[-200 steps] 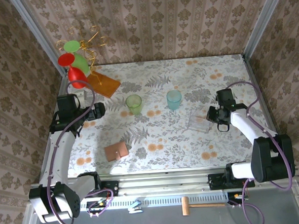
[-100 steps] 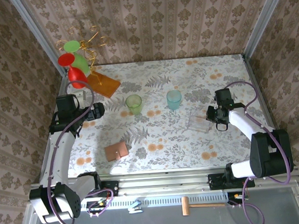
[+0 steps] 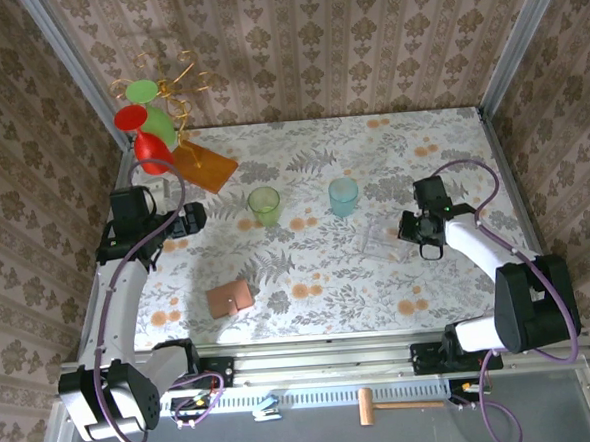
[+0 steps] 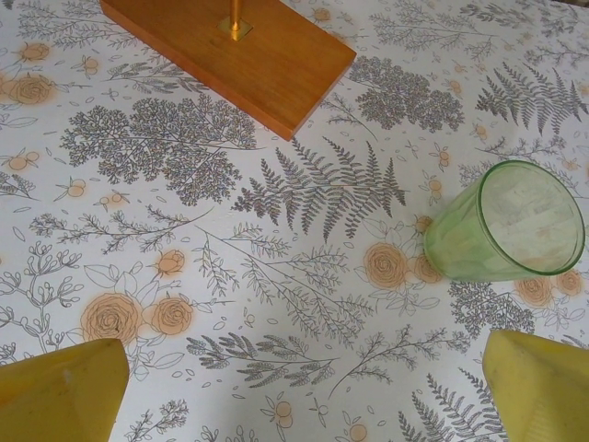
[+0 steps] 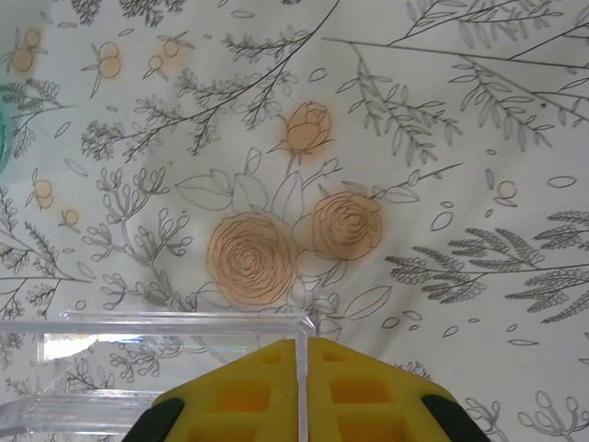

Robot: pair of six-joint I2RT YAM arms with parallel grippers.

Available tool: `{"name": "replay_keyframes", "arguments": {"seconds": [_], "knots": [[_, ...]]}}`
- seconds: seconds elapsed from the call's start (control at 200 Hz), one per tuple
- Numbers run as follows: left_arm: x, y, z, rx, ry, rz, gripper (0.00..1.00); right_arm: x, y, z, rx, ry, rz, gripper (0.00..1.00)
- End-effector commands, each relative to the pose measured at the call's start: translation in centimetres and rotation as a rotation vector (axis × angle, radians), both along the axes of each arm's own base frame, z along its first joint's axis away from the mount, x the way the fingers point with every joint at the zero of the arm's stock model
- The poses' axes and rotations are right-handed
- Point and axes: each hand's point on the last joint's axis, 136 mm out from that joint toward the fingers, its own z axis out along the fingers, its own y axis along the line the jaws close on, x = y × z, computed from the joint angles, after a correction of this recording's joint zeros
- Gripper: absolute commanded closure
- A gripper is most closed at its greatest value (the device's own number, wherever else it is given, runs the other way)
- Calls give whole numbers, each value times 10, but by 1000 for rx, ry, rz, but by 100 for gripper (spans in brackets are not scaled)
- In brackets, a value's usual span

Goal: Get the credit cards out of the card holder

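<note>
Your right gripper [image 5: 303, 348] has its yellow fingers [image 5: 239, 391] pressed together, with a thin upright wall of the clear plastic box [image 5: 175, 364] pinched between them. From above, that right gripper [image 3: 410, 233] sits at the box's right side, and the clear plastic box [image 3: 381, 234] runs away from its fingertips toward the middle of the table [image 3: 430, 143]. Past the fingertips and off to one side stands the blue cup [image 3: 344, 196]. The wrist camera catches a sliver of it at the frame's left edge.

Your left gripper [image 4: 304, 405] is spread as wide as it goes and has hold of nothing. Its two yellow fingers [image 4: 64, 391] stand far apart above bare tablecloth. Ahead of it and toward its right finger stands the green cup [image 4: 502, 221]. Ahead and toward the other side lies the wooden board [image 4: 230, 55] with a brass rod rising from it.

The card holder [image 3: 229, 298] lies flat on the table, well apart from both hands. From your left gripper [image 3: 190, 219] it is back toward the arm bases and a little to the right. From your right gripper it is far off to the left and nearer the table's near edge. What it holds cannot be made out from above.
</note>
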Motion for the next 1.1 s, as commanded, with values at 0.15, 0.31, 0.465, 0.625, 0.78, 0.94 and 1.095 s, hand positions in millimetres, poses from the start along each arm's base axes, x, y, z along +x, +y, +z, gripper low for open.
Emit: {"name": "replay_keyframes", "arguments": {"seconds": [0.15, 0.31, 0.465, 0.625, 0.78, 0.94, 1.095], "knots": [[-2, -1, 2, -10, -18, -10, 0, 24, 51, 45, -11, -99, 56, 93], [-3, 0, 4, -12, -22, -9, 0, 41, 97, 48, -35, -98, 119, 95], [-4, 2, 6, -3, -34, -1, 0, 58, 141, 56, -94, -119, 185, 95], [-4, 1, 6, -4, -39, -1, 0, 76, 180, 57, -114, -142, 223, 95], [-5, 4, 8, 5, -43, 11, 0, 89, 194, 45, -164, -115, 237, 95], [-6, 5, 11, 10, -59, 16, 0, 101, 202, 36, -174, -102, 241, 95], [-6, 5, 9, 10, -54, 16, 0, 105, 200, 27, -190, -82, 239, 95]]}}
